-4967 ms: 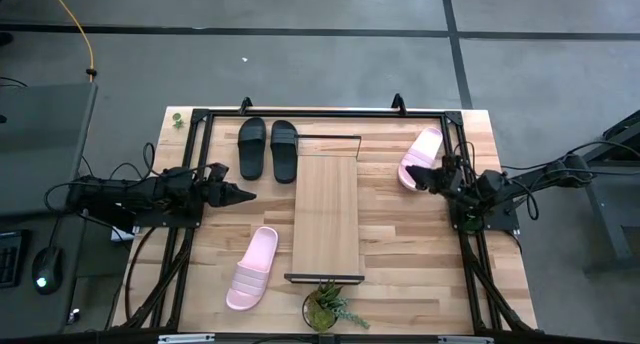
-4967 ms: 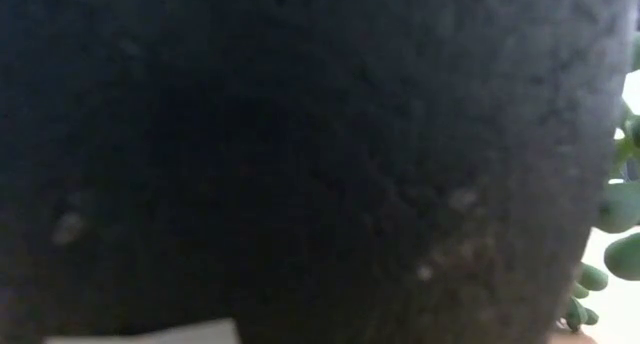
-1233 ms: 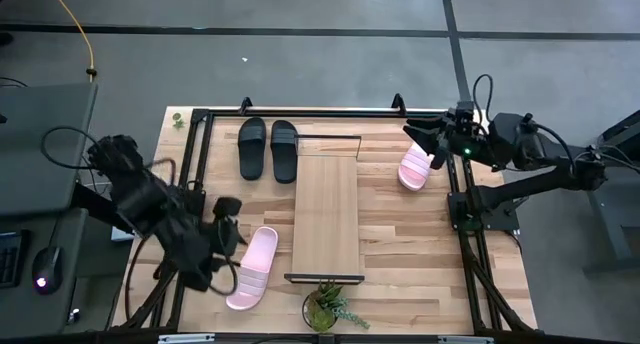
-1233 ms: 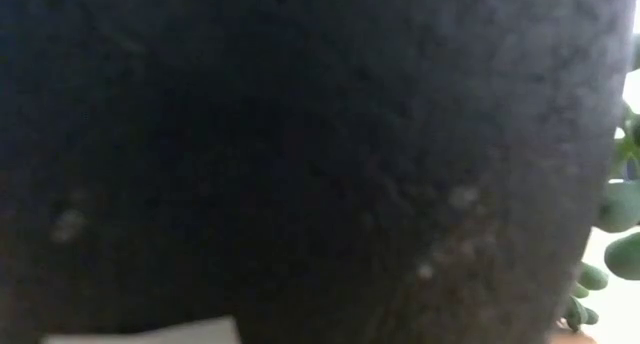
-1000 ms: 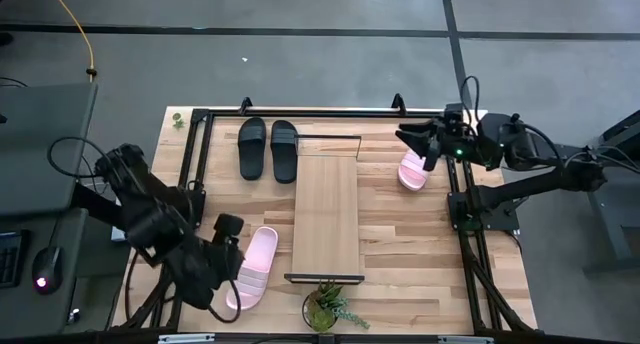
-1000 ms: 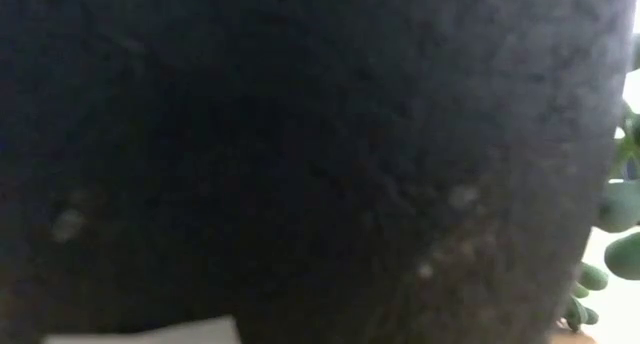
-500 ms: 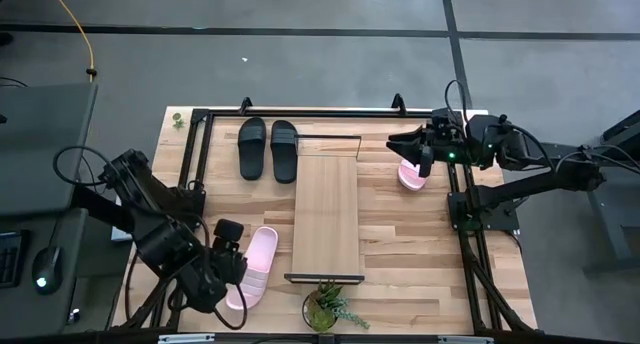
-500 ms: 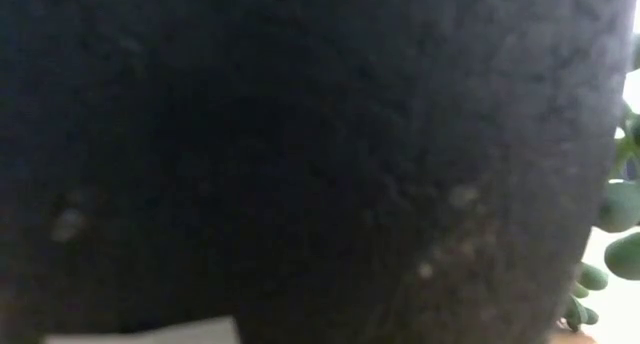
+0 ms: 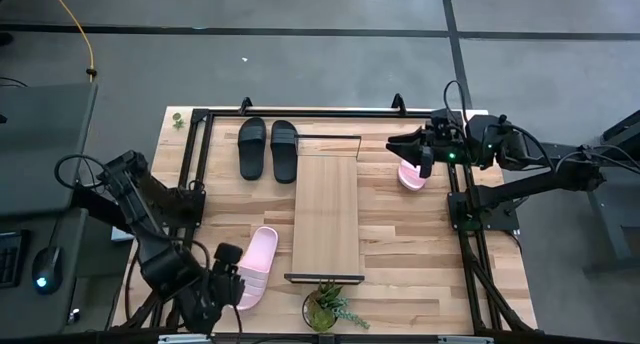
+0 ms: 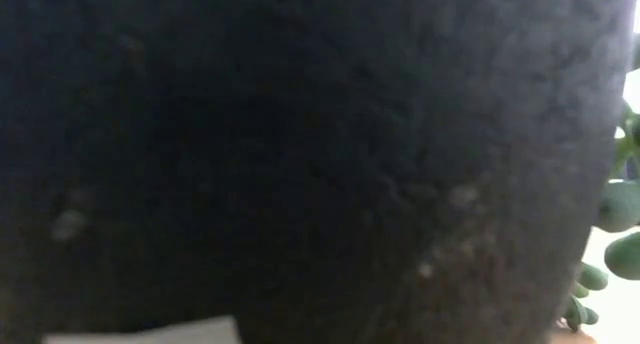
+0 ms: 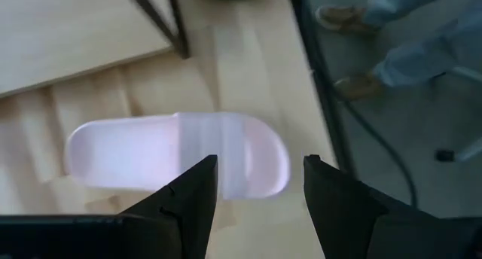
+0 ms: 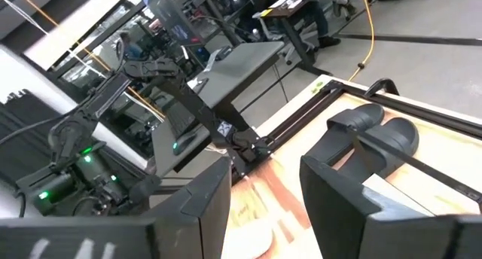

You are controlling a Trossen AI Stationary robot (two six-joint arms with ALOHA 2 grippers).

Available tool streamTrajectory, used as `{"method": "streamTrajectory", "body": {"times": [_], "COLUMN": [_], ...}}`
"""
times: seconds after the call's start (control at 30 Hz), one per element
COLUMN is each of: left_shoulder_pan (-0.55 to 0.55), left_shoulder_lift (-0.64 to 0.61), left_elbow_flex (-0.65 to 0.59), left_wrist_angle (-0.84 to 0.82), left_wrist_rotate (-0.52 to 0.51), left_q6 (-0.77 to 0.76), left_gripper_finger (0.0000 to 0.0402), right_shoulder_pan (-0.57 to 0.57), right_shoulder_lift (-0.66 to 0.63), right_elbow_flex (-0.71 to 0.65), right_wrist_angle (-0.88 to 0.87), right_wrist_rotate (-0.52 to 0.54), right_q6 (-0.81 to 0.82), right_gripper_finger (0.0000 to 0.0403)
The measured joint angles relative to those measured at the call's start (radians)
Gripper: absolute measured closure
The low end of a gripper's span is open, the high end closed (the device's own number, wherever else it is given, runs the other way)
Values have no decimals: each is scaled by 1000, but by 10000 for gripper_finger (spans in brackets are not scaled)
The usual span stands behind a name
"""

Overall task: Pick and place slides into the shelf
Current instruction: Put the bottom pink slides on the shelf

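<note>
A: Where is the left end effector [image 11: 260, 195]?

B: Above the near-left part of the table [image 9: 400, 234], over the toe end of a pale pink slide [image 9: 254, 265]. Its fingers [image 11: 192, 199] are spread apart, with nothing between them; the slide lies flat on the wood beneath.

A: And the right end effector [image 9: 397, 144]?

B: It hovers at the far-right side, high above the other pink slide [image 9: 411, 174]. Its fingers are parted too, gripping nothing.

A: The rest of the slides?

B: The black pair [image 9: 268, 148] lies side by side at the far edge, left of the shelf [image 9: 326, 212]. The shelf runs down the table's middle, its plank bare. A small potted plant [image 9: 326, 306] stands at its near end.

A: The low view?

B: A dark surface fills almost all of it.
</note>
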Motion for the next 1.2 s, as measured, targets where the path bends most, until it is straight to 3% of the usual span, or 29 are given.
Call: {"method": "streamTrajectory", "body": {"times": [0.23,0.57,1.2], "left_shoulder_pan": [-28,-28,-34], "left_shoulder_lift": [59,208,241], "left_elbow_flex": [-36,-36,-36], "left_wrist_angle": [71,50,29], "left_wrist_rotate": [-65,-11,-86], "left_q6": [-22,-44,-93], "left_gripper_finger": [220,220,220], "right_shoulder_pan": [0,0,0], "right_shoulder_lift": [0,0,0], "right_elbow_flex": [0,0,0], "right_wrist_angle": [-19,-35,-61], "right_wrist_rotate": [-20,-32,-106], "right_q6": [-18,-19,-19], "right_gripper_finger": [252,252,252]}}
